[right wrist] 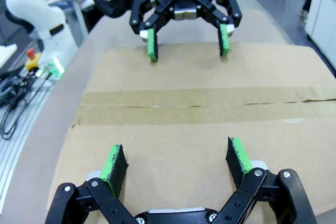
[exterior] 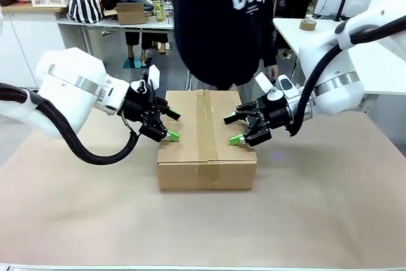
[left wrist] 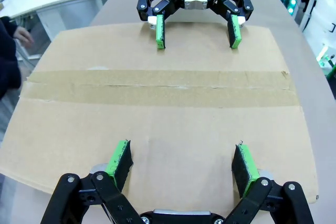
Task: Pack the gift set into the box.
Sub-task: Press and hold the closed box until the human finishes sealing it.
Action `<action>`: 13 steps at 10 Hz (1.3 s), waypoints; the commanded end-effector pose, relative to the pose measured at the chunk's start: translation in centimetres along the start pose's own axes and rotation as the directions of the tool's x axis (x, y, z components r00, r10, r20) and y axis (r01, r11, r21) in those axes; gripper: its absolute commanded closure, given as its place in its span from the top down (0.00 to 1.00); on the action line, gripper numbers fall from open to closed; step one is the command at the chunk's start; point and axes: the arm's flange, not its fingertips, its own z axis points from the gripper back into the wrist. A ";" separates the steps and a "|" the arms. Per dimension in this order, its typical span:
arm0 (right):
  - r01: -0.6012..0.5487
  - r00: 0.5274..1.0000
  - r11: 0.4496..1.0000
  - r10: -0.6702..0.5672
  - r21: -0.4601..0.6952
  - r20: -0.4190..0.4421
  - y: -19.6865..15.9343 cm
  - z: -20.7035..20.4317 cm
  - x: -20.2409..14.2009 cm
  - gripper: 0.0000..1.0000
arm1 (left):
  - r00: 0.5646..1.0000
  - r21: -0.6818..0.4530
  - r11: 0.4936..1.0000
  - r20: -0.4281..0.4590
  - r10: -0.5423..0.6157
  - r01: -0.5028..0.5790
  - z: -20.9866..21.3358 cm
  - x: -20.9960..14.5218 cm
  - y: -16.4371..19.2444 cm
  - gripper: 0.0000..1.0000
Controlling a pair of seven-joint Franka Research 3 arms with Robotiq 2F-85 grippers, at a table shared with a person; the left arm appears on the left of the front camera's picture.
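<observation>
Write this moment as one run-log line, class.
box: closed, taped shut | left pincer: open, over box top's left edge | right pincer: open, over right edge | person: standing behind box

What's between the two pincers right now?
Between left pincer and right pincer: bare closed top of the box, its tape seam crossing midway. Left wrist view shows it.

Closed box fills mid-frame, its flaps sealed by tape running left to right. Left gripper at the bottom edge, jaws spread wide over the near flap. Right gripper at top centre, likewise spread. Person's hand at the upper left edge.
</observation>
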 end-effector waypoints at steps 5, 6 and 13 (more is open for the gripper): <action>-0.005 1.000 1.000 0.005 -0.010 -0.008 0.1 0.1 0.0 1.00 | 1.000 -0.002 1.000 0.000 -0.010 0.010 -0.1 -0.2 -0.1 1.00; -0.005 1.000 1.000 0.005 -0.010 -0.008 0.1 0.1 0.0 1.00 | 1.000 -0.002 1.000 0.000 -0.010 0.010 -0.1 -0.2 -0.1 1.00; -0.005 1.000 1.000 0.005 -0.010 -0.008 0.1 0.1 0.0 1.00 | 1.000 -0.002 1.000 0.000 -0.010 0.010 -0.1 -0.2 -0.1 1.00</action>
